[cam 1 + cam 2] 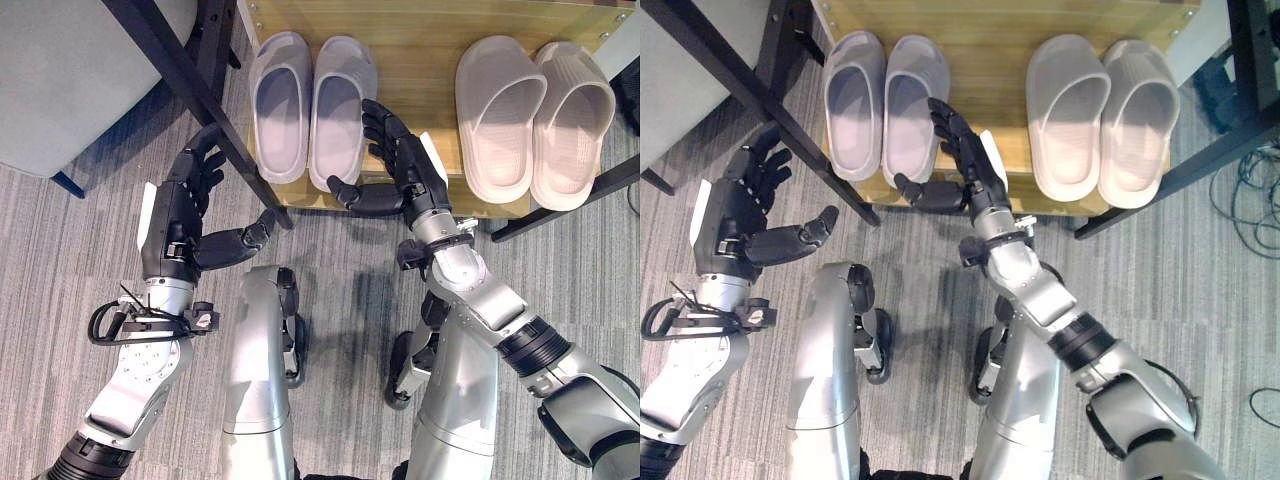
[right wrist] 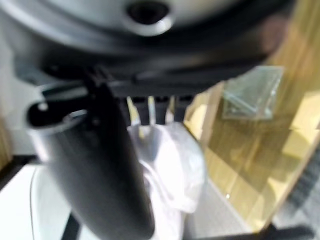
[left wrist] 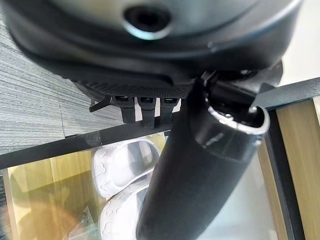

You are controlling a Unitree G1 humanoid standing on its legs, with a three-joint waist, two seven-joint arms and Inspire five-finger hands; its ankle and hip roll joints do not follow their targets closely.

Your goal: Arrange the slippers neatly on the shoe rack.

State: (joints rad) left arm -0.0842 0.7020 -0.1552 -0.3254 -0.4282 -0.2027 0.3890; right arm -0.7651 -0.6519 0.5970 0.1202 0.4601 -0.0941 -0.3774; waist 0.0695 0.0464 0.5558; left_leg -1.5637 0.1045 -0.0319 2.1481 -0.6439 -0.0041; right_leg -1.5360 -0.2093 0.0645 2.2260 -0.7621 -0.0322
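Two pairs of slippers lie side by side on the wooden shoe rack (image 1: 420, 40). The pale lilac pair is on the left, made up of one slipper (image 1: 280, 105) and its mate (image 1: 340, 100). The pinkish-beige pair (image 1: 500, 115) is on the right. My right hand (image 1: 400, 165) is open between the pairs. Its straight fingers rest against the outer side of the lilac mate, and its thumb reaches over that slipper's heel at the rack's front edge. In the right wrist view the slipper (image 2: 170, 165) shows just past the fingers. My left hand (image 1: 185, 215) hovers open over the carpet left of the rack, holding nothing.
A black metal frame bar (image 1: 190, 90) runs diagonally between my left hand and the rack. A grey upholstered seat (image 1: 70, 70) fills the far left. Another black bar (image 1: 560, 195) crosses under the rack's right end. Loose cables (image 1: 1240, 190) lie on the carpet to the right.
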